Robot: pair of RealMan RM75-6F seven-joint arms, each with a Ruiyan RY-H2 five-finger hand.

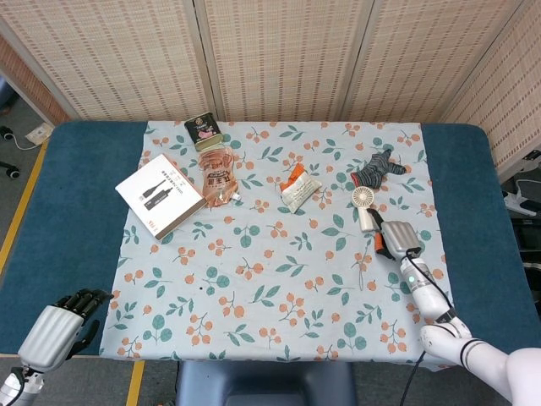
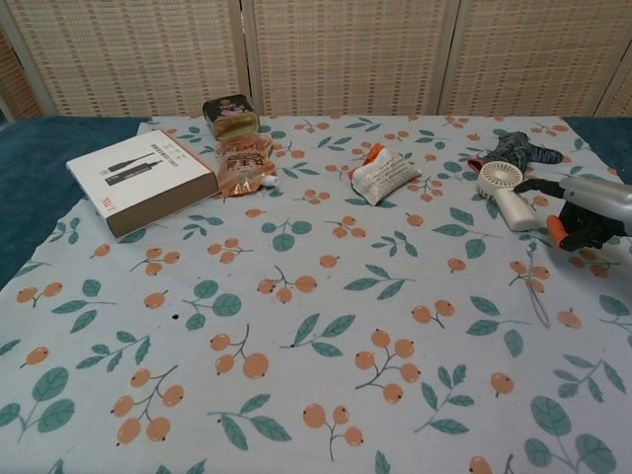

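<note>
My right hand (image 1: 397,238) (image 2: 589,209) hovers low over the floral cloth (image 1: 270,279) at the right side. Its dark fingers (image 2: 538,184) reach toward the handle of a small white hand fan (image 1: 364,205) (image 2: 505,191) and hold nothing. I cannot tell if they touch the handle. A grey striped sock (image 1: 378,169) (image 2: 513,151) lies just behind the fan. My left hand (image 1: 57,327) hangs off the table's near left corner, empty, seen only in the head view.
A white cable box (image 1: 161,194) (image 2: 143,180) lies at the left. A dark tin (image 1: 203,132) (image 2: 229,114) and an orange pouch (image 1: 218,173) (image 2: 244,163) sit behind it. A white snack packet (image 1: 300,188) (image 2: 383,173) lies mid-back. Blue table (image 1: 76,220) borders the cloth.
</note>
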